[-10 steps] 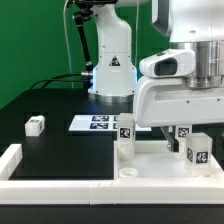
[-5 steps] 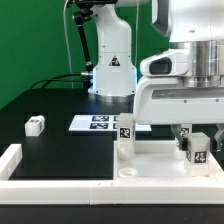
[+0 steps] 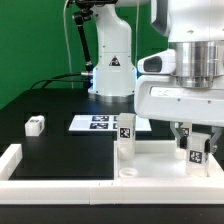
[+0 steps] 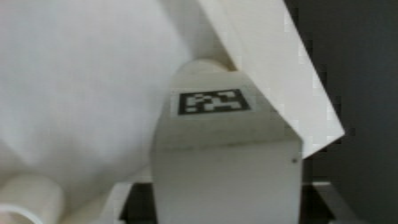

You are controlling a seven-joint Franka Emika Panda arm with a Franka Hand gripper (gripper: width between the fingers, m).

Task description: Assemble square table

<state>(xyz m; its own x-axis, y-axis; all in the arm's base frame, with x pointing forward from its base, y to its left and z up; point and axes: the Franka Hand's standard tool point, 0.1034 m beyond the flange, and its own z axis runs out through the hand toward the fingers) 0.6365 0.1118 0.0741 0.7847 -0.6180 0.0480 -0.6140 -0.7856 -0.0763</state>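
Lowered end effector [image 3: 193,141] now grips leg [image 3: 197,152].

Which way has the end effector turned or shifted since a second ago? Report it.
Yes. In the exterior view the end effector has rotated on the leg it holds, and it has not shifted against the upright leg, which stayed put.

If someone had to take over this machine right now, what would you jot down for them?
Claw: down over a tagged leg at the tabletop's corner on the exterior view's right; it grips the leg.
Another leg stands upright on the tabletop.
One loose leg lies on the black mat at the exterior view's left.
Marker board lies behind.
Left: finish this leg and fetch the loose one; a fourth leg is partly hidden behind this one.
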